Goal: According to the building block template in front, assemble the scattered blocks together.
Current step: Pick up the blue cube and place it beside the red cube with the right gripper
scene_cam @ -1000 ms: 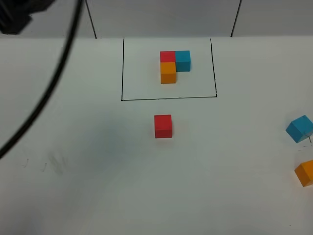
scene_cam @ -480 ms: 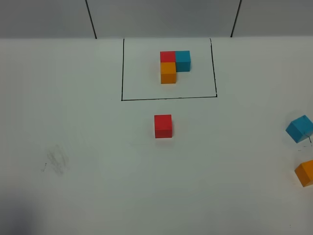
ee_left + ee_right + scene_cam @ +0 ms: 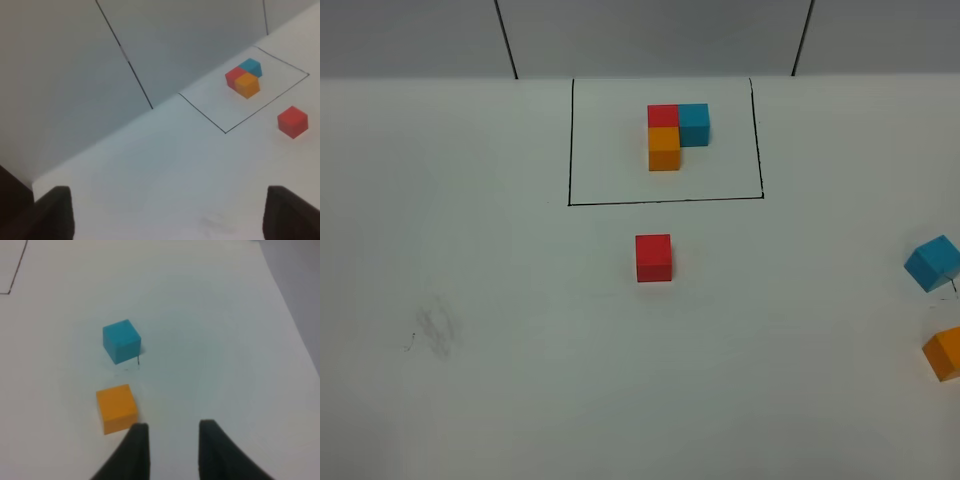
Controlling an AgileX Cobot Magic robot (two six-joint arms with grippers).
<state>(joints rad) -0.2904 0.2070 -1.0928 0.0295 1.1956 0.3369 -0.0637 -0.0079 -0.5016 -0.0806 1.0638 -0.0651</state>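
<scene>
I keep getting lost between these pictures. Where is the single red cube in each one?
Exterior high: the red cube sits mid-table, just outside the black frame.
Left wrist: it lies just outside that frame's line.
Right wrist: not in it.
Shared landmark: the building block template inside the frame.

A plain white tabletop [image 3: 520, 420] carries everything. A small orange plastic cube [image 3: 116, 408] lies just ahead of the right gripper [image 3: 172, 440], slightly off to one side, not touching it; a light blue cube [image 3: 121, 340] sits near it, farther out. Well ahead of the left gripper [image 3: 170, 210] rests a loose red cube [image 3: 292, 121], and beyond it a joined L of red, blue and orange cubes [image 3: 243, 79] inside a thin black drawn rectangle [image 3: 201, 114]. A faint grey smudge [image 3: 435, 330] marks the surface.
</scene>
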